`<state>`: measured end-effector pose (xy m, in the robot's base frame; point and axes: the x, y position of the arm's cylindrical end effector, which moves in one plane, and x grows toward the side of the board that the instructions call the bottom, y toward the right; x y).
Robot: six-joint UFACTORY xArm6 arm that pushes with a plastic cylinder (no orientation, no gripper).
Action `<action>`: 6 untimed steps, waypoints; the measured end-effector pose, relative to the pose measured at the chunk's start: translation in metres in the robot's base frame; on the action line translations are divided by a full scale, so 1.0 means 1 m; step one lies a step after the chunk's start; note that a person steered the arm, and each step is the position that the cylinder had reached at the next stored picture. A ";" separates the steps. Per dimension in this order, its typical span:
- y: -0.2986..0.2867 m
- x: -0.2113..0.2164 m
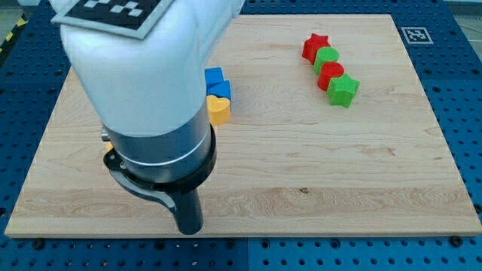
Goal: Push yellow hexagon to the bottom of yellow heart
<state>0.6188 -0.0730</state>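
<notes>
A yellow heart (219, 110) lies left of the board's middle, just below two blue blocks (217, 83) and touching the lower one. Only a sliver of the yellow hexagon shows at the arm's left edge; the arm's large white and dark body (151, 98) covers the board's left part. My tip (189, 230) is the dark rod's lower end near the board's bottom edge, well below the yellow heart and slightly to its left.
At the view's upper right a diagonal chain of blocks runs downward to the right: a red star (316, 47), a green block (327, 58), a red block (330, 74) and a green star (343, 90). The wooden board (339, 173) sits on a blue perforated table.
</notes>
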 end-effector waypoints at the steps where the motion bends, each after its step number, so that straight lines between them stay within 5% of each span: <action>1: -0.019 -0.001; 6: -0.088 -0.018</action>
<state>0.6006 -0.1612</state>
